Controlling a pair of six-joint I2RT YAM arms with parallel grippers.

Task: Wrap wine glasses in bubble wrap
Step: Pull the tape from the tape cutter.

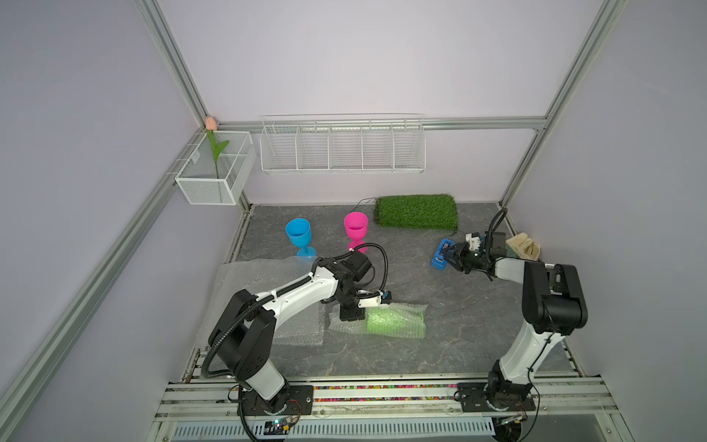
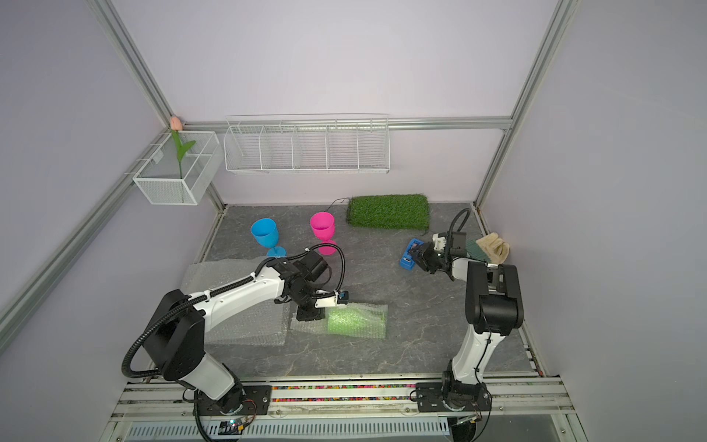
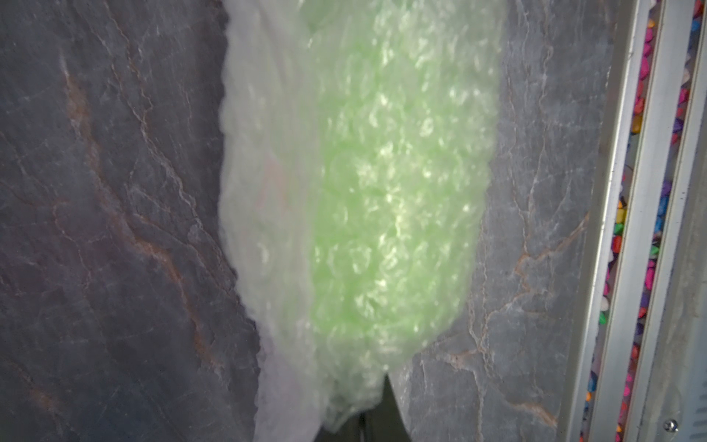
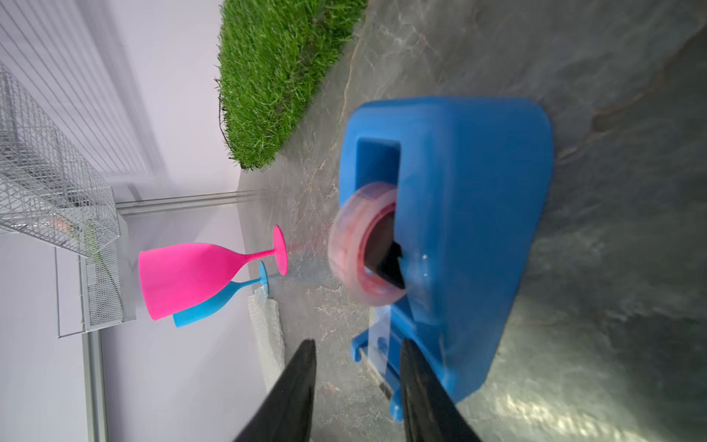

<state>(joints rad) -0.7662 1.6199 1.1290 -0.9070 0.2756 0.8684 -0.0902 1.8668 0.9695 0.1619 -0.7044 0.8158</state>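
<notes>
One of the three goblets looked wrapped. The lime green goblet (image 1: 396, 323) lay on its side inside a roll of bubble wrap (image 1: 338, 328), right at the left gripper (image 1: 354, 317). That gripper was closed down tight, pinching the wrap at the narrow, bunched end of the bundle. In the left wrist view the film ran straight into the jaws.

The bundle's long axis ran away from the left gripper toward the right arm's side. The wide bowl end pointed away from the gripper, and the stem end seemed to sit under it, though the foot itself was hidden.

The right gripper (image 4: 359, 344) was well apart from the bundle. Its jaws were partly apart at the cutter end of a blue tape dispenser (image 4: 478, 210). I could not tell whether they touched the tape.

Taping the roll shut appeared to be what remained for this goblet. The blue goblet (image 1: 298, 231) and the hot pink goblet (image 1: 355, 225) stood upright and bare beyond the left gripper, on the far side from its arm's base. Spare bubble wrap sheets (image 1: 252, 275) lay flat beneath that arm, behind the gripper.
</notes>
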